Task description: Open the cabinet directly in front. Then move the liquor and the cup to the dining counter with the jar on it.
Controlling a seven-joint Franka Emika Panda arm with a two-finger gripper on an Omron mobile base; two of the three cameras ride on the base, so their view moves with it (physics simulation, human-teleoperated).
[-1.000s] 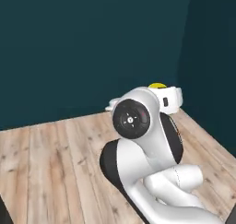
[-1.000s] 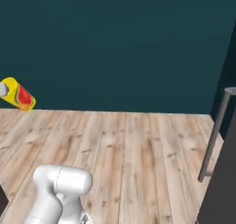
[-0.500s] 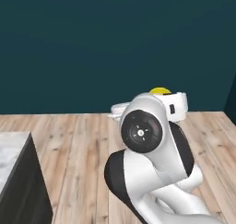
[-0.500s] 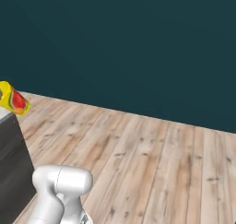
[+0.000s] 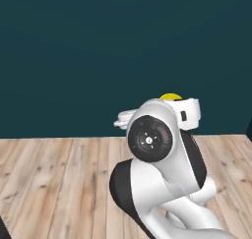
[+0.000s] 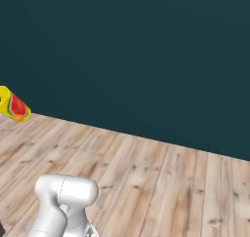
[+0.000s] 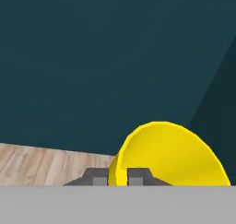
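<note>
In the hand view the bright yellow cup [image 7: 170, 156] lies close in front of the camera, and my gripper [image 7: 118, 176] is shut on its rim, one dark fingertip on each side of the wall. From the right base view the cup [image 6: 13, 106] hangs tilted at the left edge and shows a red picture on its side. In the left base view a yellow sliver of the cup [image 5: 171, 97] peeks over the white hand, above the arm's elbow. The cabinet, the liquor, the dining counter and the jar are out of view.
A dark teal wall [image 5: 98, 56] stands ahead across both base views. A light wooden plank floor [image 6: 146, 177] runs up to its foot. The arm's folded white elbow [image 5: 152, 144] takes up the lower right of the left base view.
The whole picture has swung as the base turned: the dark counter corner at the lower left has slid almost out of sight. The cup stays held in the same place relative to the arm.
</note>
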